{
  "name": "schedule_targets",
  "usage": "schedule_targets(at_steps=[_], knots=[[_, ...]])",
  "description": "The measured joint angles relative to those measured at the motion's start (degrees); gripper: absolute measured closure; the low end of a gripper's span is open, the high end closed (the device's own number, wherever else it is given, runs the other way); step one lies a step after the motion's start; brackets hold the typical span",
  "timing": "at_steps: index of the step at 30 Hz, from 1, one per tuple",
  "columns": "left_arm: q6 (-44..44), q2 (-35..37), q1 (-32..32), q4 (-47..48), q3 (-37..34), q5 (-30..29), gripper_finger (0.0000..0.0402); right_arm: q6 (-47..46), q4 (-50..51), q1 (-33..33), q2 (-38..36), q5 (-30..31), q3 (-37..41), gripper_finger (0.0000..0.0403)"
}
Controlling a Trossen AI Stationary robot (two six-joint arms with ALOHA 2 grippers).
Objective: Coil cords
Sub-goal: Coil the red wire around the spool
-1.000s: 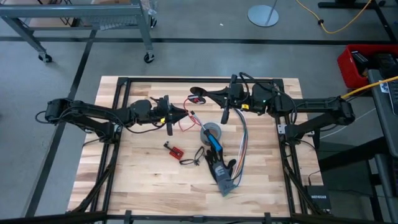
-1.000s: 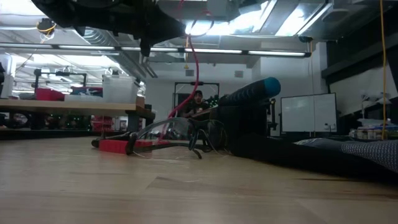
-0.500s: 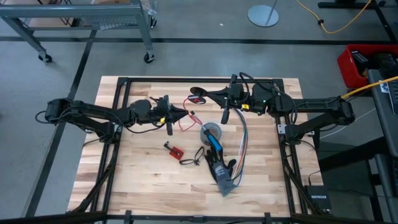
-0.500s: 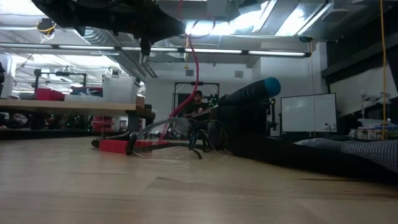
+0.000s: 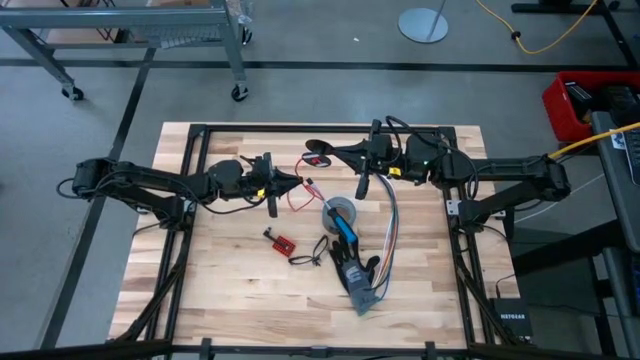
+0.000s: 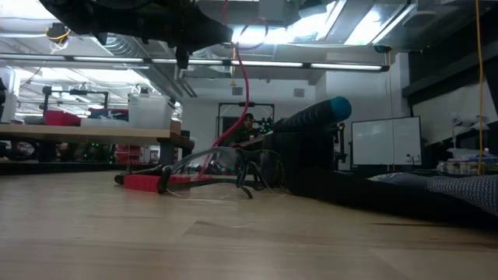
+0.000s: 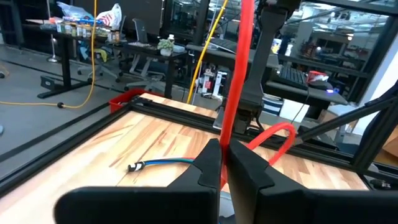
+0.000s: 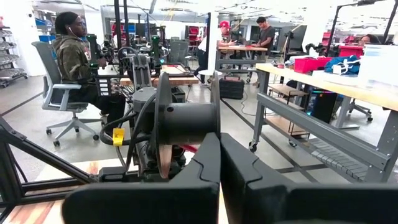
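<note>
Two dark arms met over the tabletop (image 5: pixel 230 270). The left gripper (image 7: pixel 222 163) had its fingers pinched on a red cord (image 7: pixel 239 68), lifted toward ten o'clock of the grey tape roll (image 5: pixel 341 212). The right gripper (image 8: pixel 219 163) hung beside it, fingers pressed together, empty.

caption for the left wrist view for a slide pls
Left gripper shut on a red cord running up past the wooden table.

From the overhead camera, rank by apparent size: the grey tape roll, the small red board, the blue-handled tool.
1. blue-handled tool, clearly the longest.
2. grey tape roll.
3. small red board, the smallest.
All lie on the table, so nearness hardly skews this.
</note>
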State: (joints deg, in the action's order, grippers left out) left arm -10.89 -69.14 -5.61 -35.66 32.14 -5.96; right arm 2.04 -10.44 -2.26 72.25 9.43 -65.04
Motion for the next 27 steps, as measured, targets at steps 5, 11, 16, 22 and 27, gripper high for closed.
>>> schedule_targets(at_steps=[5,11,16,22,27], knots=[[-1.08,0.02,0.0,0.47,0.0,-1.97,0.0398,0.0,0.74,0.0,0.01,0.0,0.0,0.0403],[-1.42,1.77,-0.13,3.31,-0.02,-7.37,0.04,-0.06,9.28,0.0,-1.47,1.64,-0.02,0.0403],[-4.45,3.52,-0.13,5.12,-0.02,-8.87,0.04,-0.57,16.57,0.0,-2.03,4.7,-0.02,0.0403],[-10.39,4.76,-0.04,5.1,-0.02,-7.38,0.04,-0.42,21.14,0.0,-1.51,11.38,-0.07,0.0403],[-14.23,4.76,-0.07,4.78,-0.02,-5.1,0.0401,-0.24,20.68,0.0,-0.05,15.02,-0.11,0.0403]])
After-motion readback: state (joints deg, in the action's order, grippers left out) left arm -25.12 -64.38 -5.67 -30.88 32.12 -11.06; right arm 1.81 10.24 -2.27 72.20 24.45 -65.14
